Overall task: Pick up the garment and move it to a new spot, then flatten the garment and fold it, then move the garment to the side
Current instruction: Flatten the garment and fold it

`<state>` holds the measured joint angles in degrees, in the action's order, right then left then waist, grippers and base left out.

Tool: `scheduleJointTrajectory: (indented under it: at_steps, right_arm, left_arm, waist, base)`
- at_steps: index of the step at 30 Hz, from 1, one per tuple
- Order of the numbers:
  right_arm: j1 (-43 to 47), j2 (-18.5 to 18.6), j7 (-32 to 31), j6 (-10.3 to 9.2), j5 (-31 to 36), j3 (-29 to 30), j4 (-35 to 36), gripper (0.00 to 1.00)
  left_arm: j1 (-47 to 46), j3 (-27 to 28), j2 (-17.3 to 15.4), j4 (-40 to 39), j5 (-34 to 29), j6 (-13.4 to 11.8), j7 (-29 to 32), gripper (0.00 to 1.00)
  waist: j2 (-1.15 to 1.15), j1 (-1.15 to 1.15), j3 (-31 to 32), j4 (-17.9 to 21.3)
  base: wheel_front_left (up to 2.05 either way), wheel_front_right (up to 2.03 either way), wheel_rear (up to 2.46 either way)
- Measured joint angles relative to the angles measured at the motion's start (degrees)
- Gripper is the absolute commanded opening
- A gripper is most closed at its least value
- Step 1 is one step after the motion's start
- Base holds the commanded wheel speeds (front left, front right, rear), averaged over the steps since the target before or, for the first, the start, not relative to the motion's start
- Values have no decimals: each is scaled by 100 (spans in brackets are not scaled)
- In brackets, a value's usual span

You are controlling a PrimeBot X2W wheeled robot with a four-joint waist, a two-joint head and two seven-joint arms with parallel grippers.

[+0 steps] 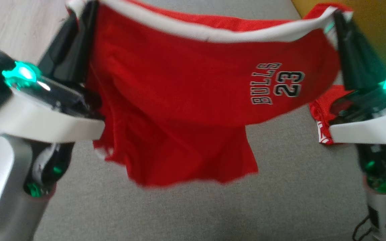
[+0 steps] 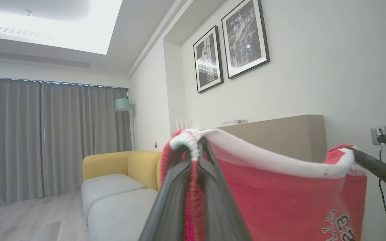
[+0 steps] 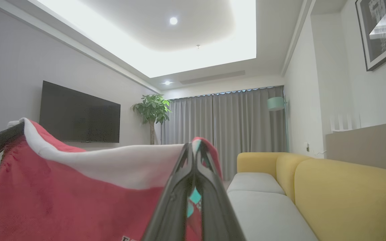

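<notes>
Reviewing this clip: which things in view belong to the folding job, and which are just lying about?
Job: red garment, hanging between both arms; left gripper and right gripper, jaws shut on its white waistband; grey cushion beneath it.
Lying about: framed pictures, television, potted plant, floor lamp, curtains.

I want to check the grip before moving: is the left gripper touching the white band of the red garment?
Touching. In the left wrist view the left gripper is shut on the white band of the red garment.
</notes>
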<state>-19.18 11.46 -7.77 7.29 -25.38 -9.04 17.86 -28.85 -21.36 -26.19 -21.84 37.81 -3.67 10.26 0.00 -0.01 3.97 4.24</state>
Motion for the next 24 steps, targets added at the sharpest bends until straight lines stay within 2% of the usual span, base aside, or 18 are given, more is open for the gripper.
scheduleJointTrajectory:
  at_steps: [4,8,11,14,20,24]
  right_arm:
    - [-1,-68,-363,0,60,204,472,0]
    - [-49,-138,-572,0,170,165,321,0]
    - [-390,-141,-592,0,177,52,-149,0]
    - [-1240,-109,-423,0,307,-5,-799,0]
    - [-3356,-145,631,0,847,9,-2210,0]
    - [-3919,-341,1210,0,1039,-10,-3123,0]
  left_arm:
    - [-305,8,-45,-82,41,-37,294,0]
    - [-442,-41,-21,326,224,26,436,0]
    - [-736,-62,29,766,313,134,501,0]
    - [-1375,-64,103,1333,302,310,466,0]
    - [-2949,-21,435,2542,24,691,-250,0]
    - [-3474,-40,731,3303,-55,833,-708,0]
  waist:
    - [0,0,-99,24]
    - [0,1,-309,42]
    - [0,1,-565,58]
    - [0,3,-920,73]
    - [0,4,-1672,116]
    - [0,3,-2072,149]
  base:
    - [0,0,0]
    - [0,0,0]
    - [0,0,0]
    - [0,0,0]
    - [0,0,0]
    - [0,0,0]
